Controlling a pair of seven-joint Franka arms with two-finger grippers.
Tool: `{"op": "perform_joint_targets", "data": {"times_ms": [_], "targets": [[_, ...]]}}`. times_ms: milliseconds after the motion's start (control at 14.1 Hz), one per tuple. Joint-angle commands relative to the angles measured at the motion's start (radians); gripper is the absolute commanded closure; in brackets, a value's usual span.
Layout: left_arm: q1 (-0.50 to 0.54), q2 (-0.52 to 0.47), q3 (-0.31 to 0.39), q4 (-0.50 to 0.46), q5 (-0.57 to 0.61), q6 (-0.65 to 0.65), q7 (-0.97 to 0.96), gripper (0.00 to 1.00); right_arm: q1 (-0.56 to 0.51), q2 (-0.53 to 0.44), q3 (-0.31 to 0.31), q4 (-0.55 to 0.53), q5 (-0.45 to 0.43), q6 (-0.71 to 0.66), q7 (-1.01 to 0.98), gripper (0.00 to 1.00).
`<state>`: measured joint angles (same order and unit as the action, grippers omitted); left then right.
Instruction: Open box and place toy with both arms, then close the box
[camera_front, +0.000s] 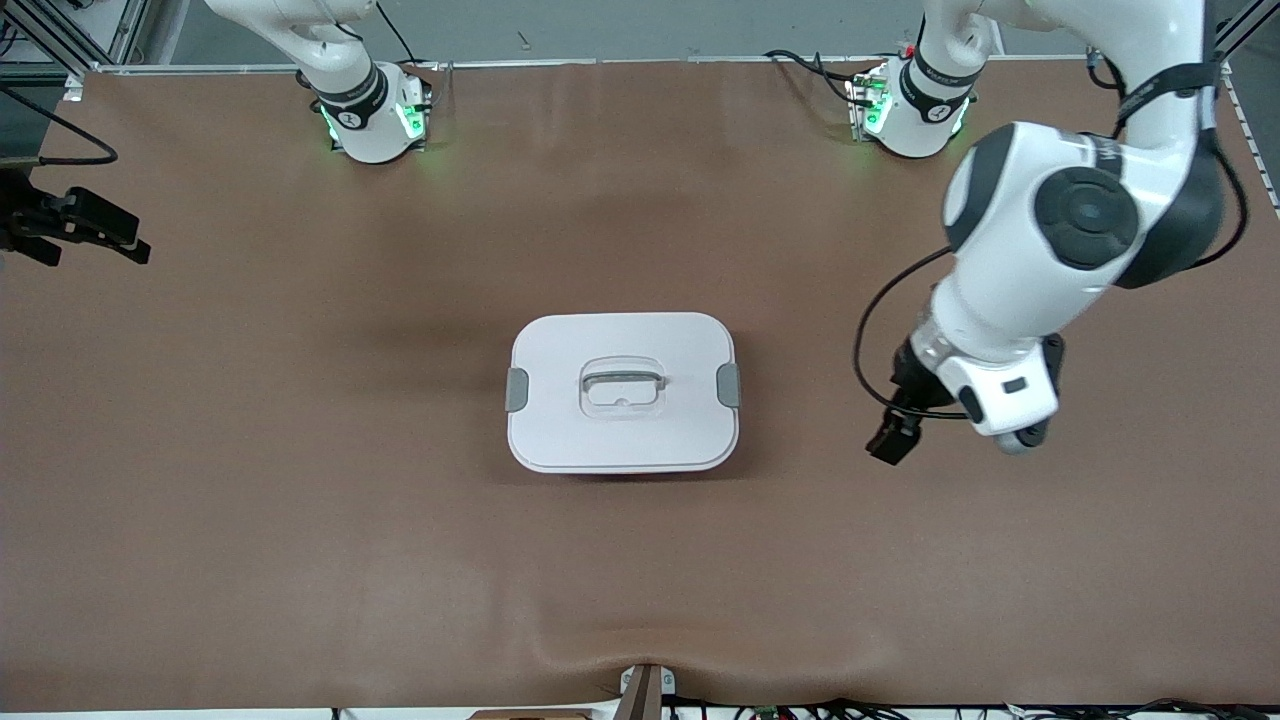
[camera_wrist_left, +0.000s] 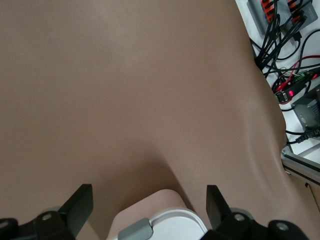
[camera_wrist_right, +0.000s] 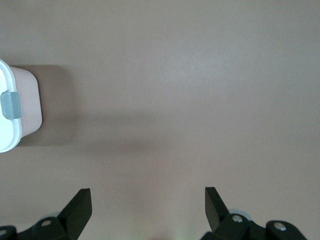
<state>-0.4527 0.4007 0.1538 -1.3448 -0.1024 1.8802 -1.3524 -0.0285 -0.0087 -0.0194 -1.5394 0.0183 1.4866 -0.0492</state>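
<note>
I see the box sitting closed in the middle of the brown table, its white lid flat on top with a grey clip at the end toward the right arm and another grey clip at the end toward the left arm — the recessed handle lies in the lid's centre. My left gripper hangs in the air over bare table just off the box's left-arm end, fingers spread wide with nothing between them; its wrist view catches the box's corner and one grey clip right below. My right gripper is off at the right arm's end of the table, over bare tabletop well apart from the box, its fingers likewise spread and empty — only the box's pink wall and a grey clip show at the edge of its wrist view. I cannot find the toy in any view.
</note>
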Motion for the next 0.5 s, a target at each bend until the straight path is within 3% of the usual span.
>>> {"op": "perform_joint_targets", "data": {"times_ms": [0, 426], "targets": [[0.067, -0.054, -0.01, -0.03, -0.022, -0.041, 0.181, 0.0, 0.004, -0.025, -0.002, -0.03, -0.018, 0.017, 0.002, 0.0], [0.256, -0.104, -0.033, -0.027, -0.028, -0.096, 0.556, 0.0, 0.007, -0.025, -0.001, -0.028, -0.018, 0.015, 0.002, 0.0]]}}
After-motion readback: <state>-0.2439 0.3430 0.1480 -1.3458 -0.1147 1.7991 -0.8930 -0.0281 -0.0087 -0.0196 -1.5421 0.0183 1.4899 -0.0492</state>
